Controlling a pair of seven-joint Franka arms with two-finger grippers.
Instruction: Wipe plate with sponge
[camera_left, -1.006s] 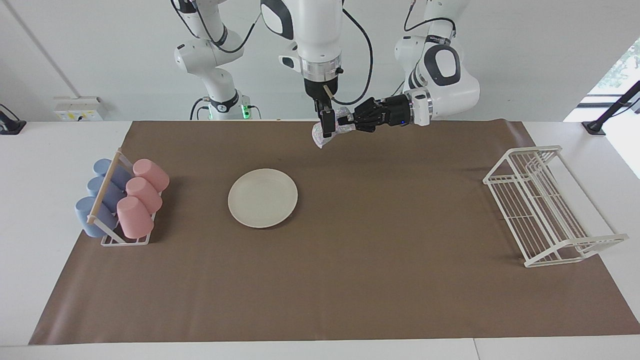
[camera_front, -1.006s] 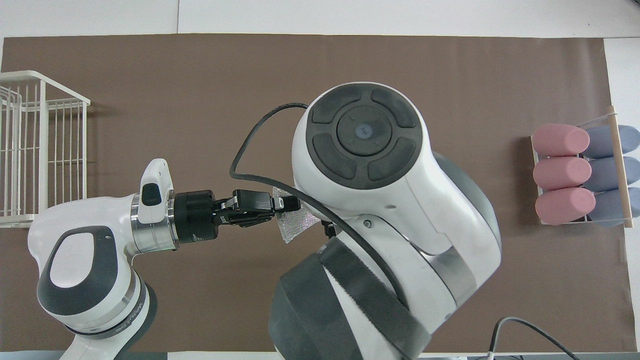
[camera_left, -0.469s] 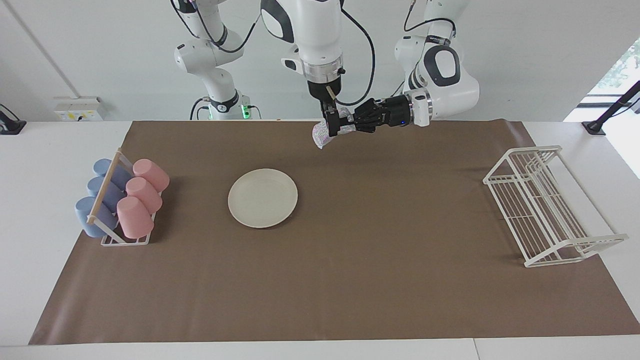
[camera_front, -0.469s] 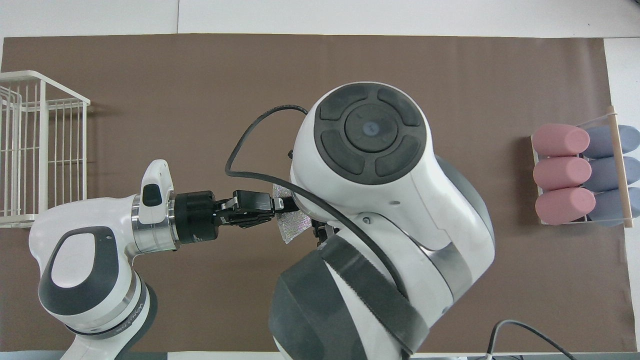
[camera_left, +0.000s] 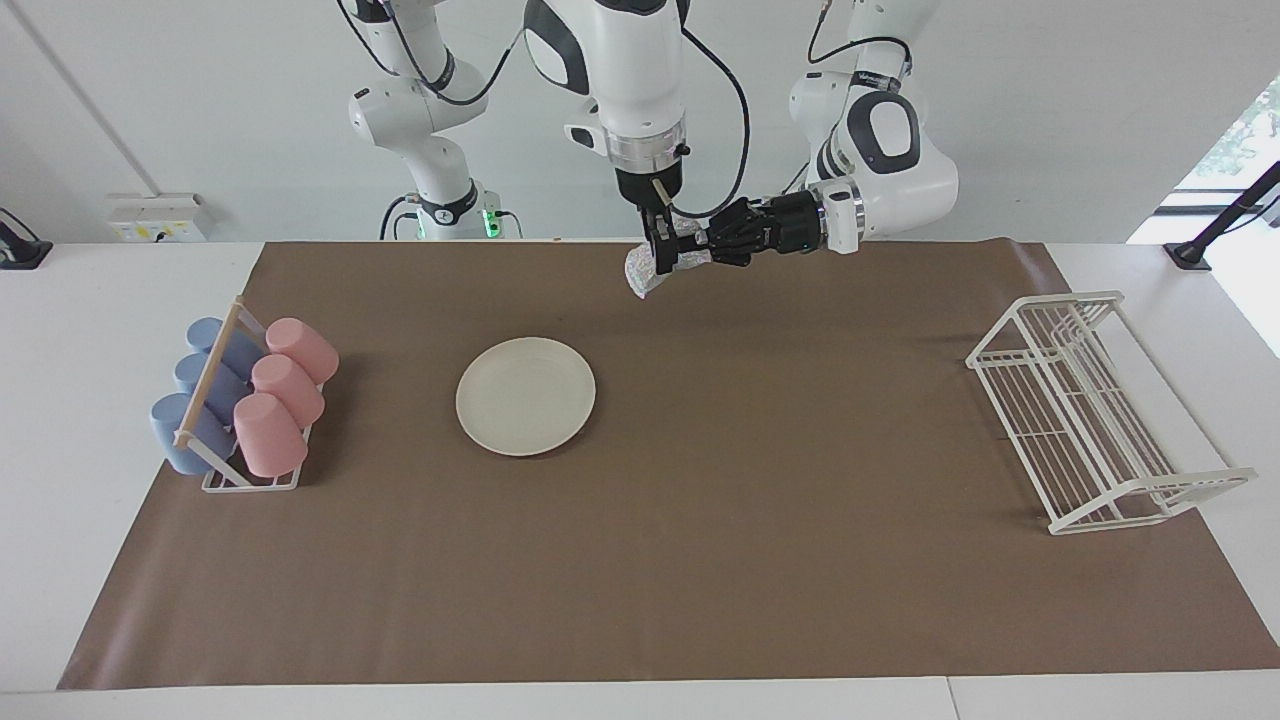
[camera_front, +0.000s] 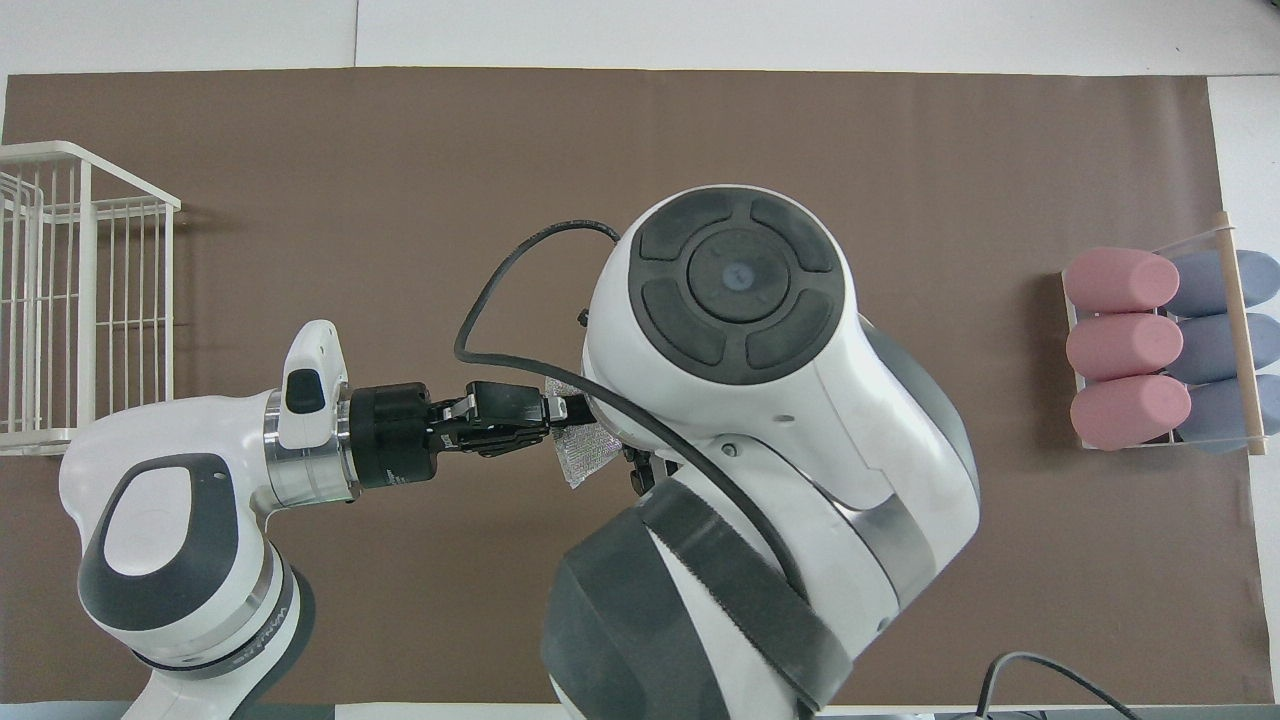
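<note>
The cream-white plate lies flat on the brown mat, toward the right arm's end; in the overhead view the right arm hides it. The silvery sponge hangs in the air over the middle of the mat, clear of the plate, and also shows in the overhead view. My left gripper reaches in sideways and is shut on the sponge. My right gripper points straight down and sits at the same sponge, touching it.
A rack of pink and blue cups stands at the right arm's end of the mat. A white wire dish rack stands at the left arm's end. The brown mat covers most of the table.
The right arm's wrist has shifted and tilted slightly above the sponge. The left gripper and the sponge have stayed almost in place.
</note>
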